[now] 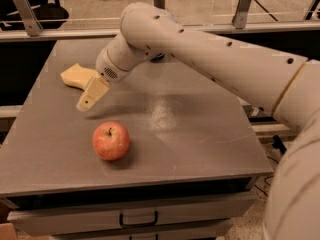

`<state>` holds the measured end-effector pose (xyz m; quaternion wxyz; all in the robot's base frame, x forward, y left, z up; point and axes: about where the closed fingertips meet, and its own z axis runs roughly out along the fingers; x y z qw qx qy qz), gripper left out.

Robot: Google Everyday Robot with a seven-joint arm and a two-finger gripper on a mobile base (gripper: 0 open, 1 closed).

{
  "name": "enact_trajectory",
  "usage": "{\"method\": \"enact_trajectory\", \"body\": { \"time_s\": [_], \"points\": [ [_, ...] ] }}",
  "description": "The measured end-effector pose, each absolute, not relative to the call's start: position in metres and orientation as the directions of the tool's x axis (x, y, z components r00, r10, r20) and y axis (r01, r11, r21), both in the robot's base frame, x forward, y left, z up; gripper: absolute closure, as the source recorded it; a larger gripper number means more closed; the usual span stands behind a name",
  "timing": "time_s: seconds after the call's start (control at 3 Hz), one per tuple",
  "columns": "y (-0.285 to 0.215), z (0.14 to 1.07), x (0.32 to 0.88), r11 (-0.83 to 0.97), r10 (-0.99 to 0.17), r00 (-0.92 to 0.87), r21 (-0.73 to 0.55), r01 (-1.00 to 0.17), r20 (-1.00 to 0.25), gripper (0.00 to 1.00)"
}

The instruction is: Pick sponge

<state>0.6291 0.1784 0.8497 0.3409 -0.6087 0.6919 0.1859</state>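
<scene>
Sponge (pixel 75 76) lies at the table's (pixel 200 134) far left; its right end is hidden behind the gripper (pixel 91 95), which hangs just in front of it. Gripper's opening: fully open. Apple (pixel 111 141) sits nearer, apart

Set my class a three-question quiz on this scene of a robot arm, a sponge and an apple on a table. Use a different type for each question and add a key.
1. Short answer: which lies nearer the front edge of the table, the apple or the sponge?
2. Fill in: the gripper, over the table's left part, hangs right next to the ____.
3. True or false: the apple sits in the gripper.

Key
1. The apple; the sponge is farther back, at the left.
2. sponge
3. False; the apple rests on the table, apart from the gripper.
</scene>
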Motion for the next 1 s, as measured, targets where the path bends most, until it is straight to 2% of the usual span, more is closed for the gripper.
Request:
{"method": "enact_trajectory", "body": {
  "time_s": [0.33,0.67,1.0],
  "points": [
    [0.195,0.843,0.641,0.242,-0.692,-0.093,-0.109,-0.964,-0.716,0.0],
    [0.203,0.832,0.653,0.295,-0.661,-0.163,-0.054,-0.954,-0.732,0.18],
    [0.211,0.83,0.665,0.325,-0.635,-0.193,-0.032,-0.945,-0.748,0.42]
  ]
}}
